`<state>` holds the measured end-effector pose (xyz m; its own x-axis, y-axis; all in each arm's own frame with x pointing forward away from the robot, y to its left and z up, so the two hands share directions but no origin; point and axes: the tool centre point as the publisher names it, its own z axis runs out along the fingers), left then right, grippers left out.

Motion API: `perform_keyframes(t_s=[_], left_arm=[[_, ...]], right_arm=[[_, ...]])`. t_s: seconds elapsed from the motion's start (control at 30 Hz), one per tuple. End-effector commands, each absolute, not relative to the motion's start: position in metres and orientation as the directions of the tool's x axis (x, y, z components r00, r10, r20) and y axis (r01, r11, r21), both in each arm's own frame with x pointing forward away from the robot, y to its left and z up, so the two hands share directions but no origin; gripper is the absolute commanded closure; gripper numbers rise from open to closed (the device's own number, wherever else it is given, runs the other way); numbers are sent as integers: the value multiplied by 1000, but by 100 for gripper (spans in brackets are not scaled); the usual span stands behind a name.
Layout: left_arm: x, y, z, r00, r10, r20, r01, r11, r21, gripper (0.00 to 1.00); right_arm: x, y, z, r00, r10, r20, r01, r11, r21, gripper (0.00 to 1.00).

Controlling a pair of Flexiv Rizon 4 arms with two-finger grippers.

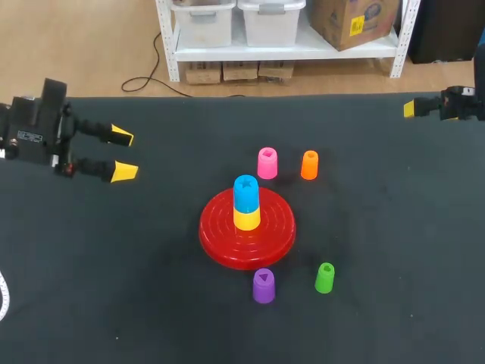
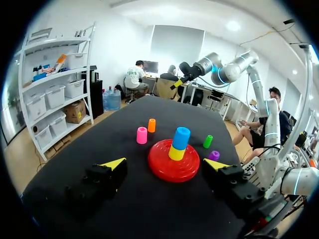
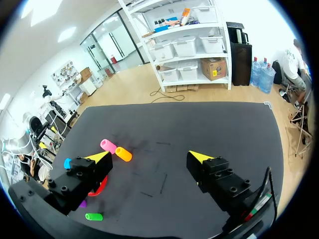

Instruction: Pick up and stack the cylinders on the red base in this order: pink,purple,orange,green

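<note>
Red round plastic base (image 1: 220,236) sits on the black surface (image 1: 114,288), bearing a blue cylinder (image 1: 245,193) atop a yellow cylinder (image 1: 246,219). Pink cylinder (image 1: 267,163) and orange cylinder (image 1: 309,164) stand beyond it, purple cylinder (image 1: 263,286) and green cylinder (image 1: 324,278) nearer. Left fingers (image 1: 121,136) and right fingers (image 3: 202,158) are spread, empty.

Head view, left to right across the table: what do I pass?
The left gripper, red base, orange cylinder, green cylinder, right gripper. The pink cylinder and purple cylinder overlap the base's span, so they are left out.
</note>
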<state>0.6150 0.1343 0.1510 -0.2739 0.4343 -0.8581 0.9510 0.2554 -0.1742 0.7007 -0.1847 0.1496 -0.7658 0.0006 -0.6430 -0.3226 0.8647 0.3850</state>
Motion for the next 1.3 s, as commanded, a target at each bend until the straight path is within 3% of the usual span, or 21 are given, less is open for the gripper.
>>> perform_keyframes(t_s=[0.03, 0.83, 1.3], left_arm=[[614, 135, 150, -272, 432, -860, 951, 256, -172, 0], [614, 135, 150, -272, 432, -860, 951, 256, -172, 0], [614, 135, 150, -272, 432, -860, 951, 256, -172, 0]], right_arm=[[701, -185, 150, -766, 0, -643, -323, 865, 385, 0], [701, -185, 150, -766, 0, -643, -323, 865, 385, 0], [739, -62, 145, -782, -423, -457, -499, 865, 54, 0]])
